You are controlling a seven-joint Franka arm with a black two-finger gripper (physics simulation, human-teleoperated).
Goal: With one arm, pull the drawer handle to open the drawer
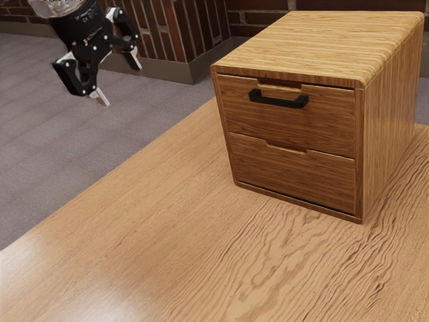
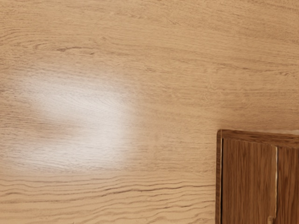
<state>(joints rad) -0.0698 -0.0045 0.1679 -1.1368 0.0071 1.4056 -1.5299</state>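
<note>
A wooden cabinet (image 1: 322,100) with two drawers stands on the table at the exterior view's right. Its upper drawer (image 1: 288,124) carries a black bar handle (image 1: 278,100) and sits flush with the front; the lower drawer (image 1: 295,171) is flush too. My black gripper (image 1: 117,79) hangs high at the exterior view's upper left, far from the handle, open, with nothing between its fingers (image 1: 100,97). A corner of the cabinet (image 2: 257,177) shows in the wrist view.
The wooden table (image 1: 188,248) spreads wide in front of the cabinet, and its surface (image 2: 117,93) lies below my hand. Grey carpet (image 1: 47,154) and a brick wall (image 1: 181,27) lie beyond the table's edge.
</note>
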